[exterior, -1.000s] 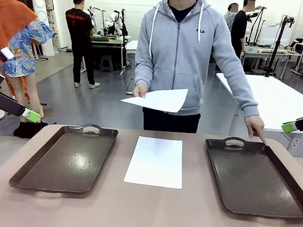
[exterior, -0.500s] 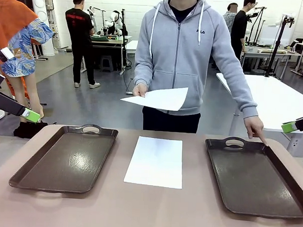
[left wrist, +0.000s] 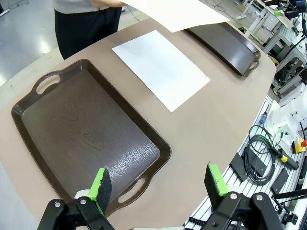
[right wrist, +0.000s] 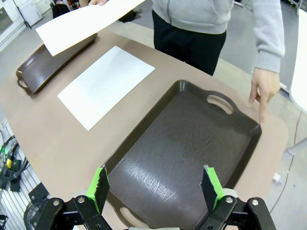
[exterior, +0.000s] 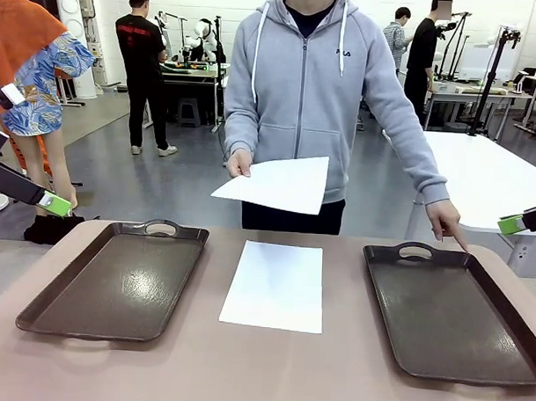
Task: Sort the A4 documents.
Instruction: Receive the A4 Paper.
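Observation:
One white A4 document (exterior: 274,285) lies flat on the table between two dark brown trays; it also shows in the left wrist view (left wrist: 160,67) and right wrist view (right wrist: 106,86). The person holds a second sheet (exterior: 276,183) in one hand above the table's far edge. The other hand (exterior: 445,220) points a finger at the far corner of the right tray (exterior: 458,317). My left gripper (left wrist: 158,184) hovers open above the near end of the left tray (left wrist: 81,129). My right gripper (right wrist: 156,187) hovers open above the right tray (right wrist: 187,153), holding nothing.
The left tray (exterior: 115,279) sits at the table's left. The tan table (exterior: 262,367) has free room along its front edge. Cables and equipment (left wrist: 268,153) lie beyond the table edge in the left wrist view. A white table (exterior: 489,177) stands at the back right.
The person has shifted slightly to the left and leaned in, with the held sheet and the pointing hand moving a little. Both grippers and the sheet on the table stay still.

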